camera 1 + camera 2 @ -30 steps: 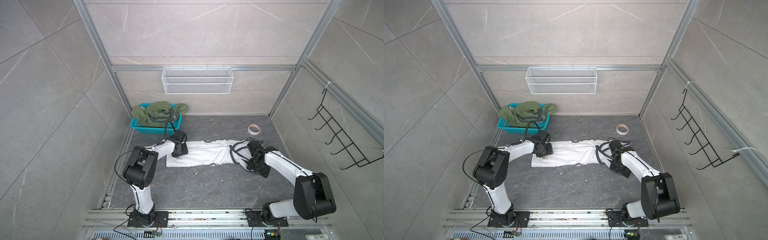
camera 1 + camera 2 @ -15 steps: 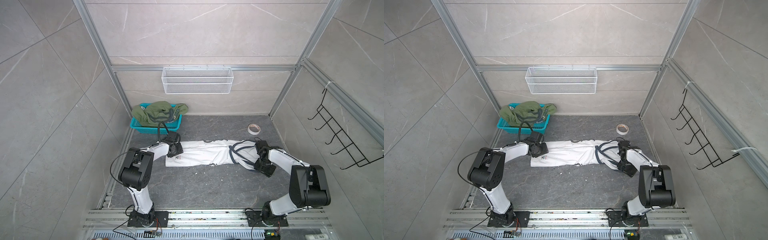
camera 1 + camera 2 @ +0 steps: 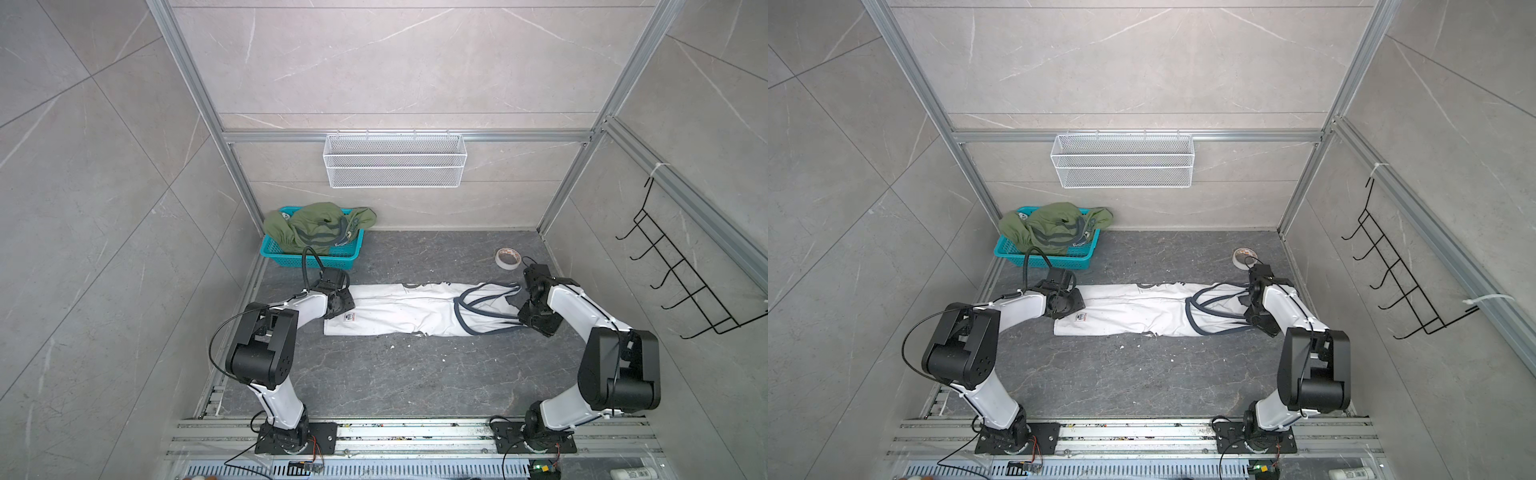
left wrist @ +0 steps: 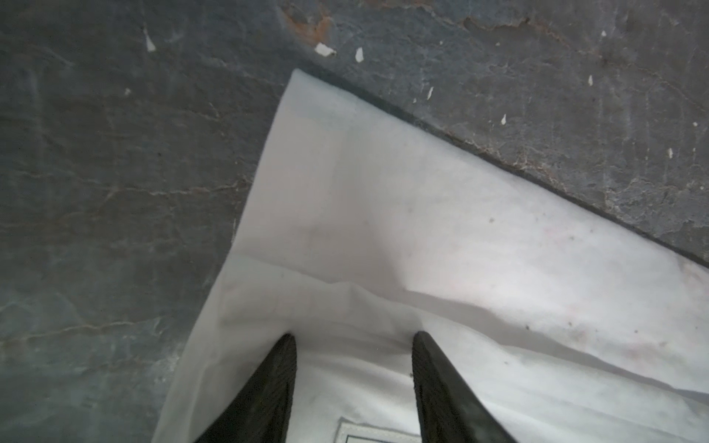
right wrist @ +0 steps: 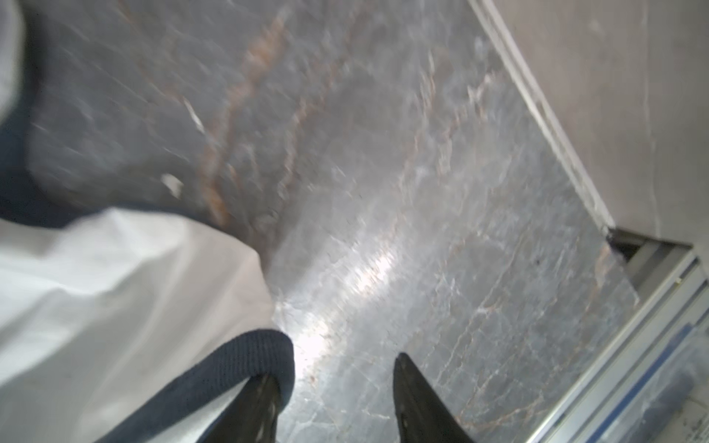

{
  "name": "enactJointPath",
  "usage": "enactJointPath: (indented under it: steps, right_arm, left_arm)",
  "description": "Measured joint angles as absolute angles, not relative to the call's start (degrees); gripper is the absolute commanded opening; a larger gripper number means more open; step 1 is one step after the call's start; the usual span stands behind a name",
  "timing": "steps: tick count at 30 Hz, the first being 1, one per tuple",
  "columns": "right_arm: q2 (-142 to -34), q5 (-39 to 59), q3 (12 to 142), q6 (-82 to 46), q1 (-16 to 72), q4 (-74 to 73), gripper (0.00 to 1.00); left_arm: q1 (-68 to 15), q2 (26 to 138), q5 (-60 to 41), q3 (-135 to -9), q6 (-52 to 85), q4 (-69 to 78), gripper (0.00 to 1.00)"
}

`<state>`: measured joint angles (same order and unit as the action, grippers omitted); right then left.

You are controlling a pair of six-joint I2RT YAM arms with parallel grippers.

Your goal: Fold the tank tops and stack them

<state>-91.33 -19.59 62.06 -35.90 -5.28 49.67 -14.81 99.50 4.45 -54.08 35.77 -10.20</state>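
Observation:
The white tank top [image 3: 407,311] [image 3: 1133,309] lies in a long folded strip across the dark floor, hem to the left, navy-trimmed straps to the right. My left gripper [image 3: 345,309] [image 3: 1075,309] is over the hem end, open, with white cloth [image 4: 460,230] and a label under its fingers. My right gripper [image 3: 530,324] [image 3: 1258,322] is at the strap end, open. A loop of navy trim [image 5: 238,364] hangs over one fingertip, and bare floor shows between the jaws. The olive green tank top [image 3: 316,226] [image 3: 1054,226] is bunched in the teal basket [image 3: 311,259].
A roll of tape [image 3: 508,258] lies on the floor behind the right gripper. A white wire shelf [image 3: 395,166] hangs on the back wall and a black hook rack [image 3: 681,282] on the right wall. The right wall stands close to the right arm.
My right gripper has moved right, out to the strap end, and its jaws have narrowed. My left gripper has shifted a little to the left. The white strip now lies longer and straighter.

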Motion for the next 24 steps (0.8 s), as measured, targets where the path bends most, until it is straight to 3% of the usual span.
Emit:
enactJointPath:
  steps: [13, 20, 24]
  right_arm:
    - [-108.62, -23.73, 79.55, -32.27, -5.28, 52.84, 0.57]
    - [-107.92, -25.08, 79.55, -30.89, -5.3, 53.98, 0.64]
    - [-103.74, -20.18, 78.11, -29.54, -5.39, 53.63, 0.64]
  left_arm:
    - [-14.5, 96.77, 4.64, -50.78, 35.75, -8.84, 0.53]
    - [-16.71, 90.56, 7.35, -49.76, 35.0, -16.67, 0.55]
    - [-24.47, 86.04, 11.2, -55.86, 33.76, -22.98, 0.56]
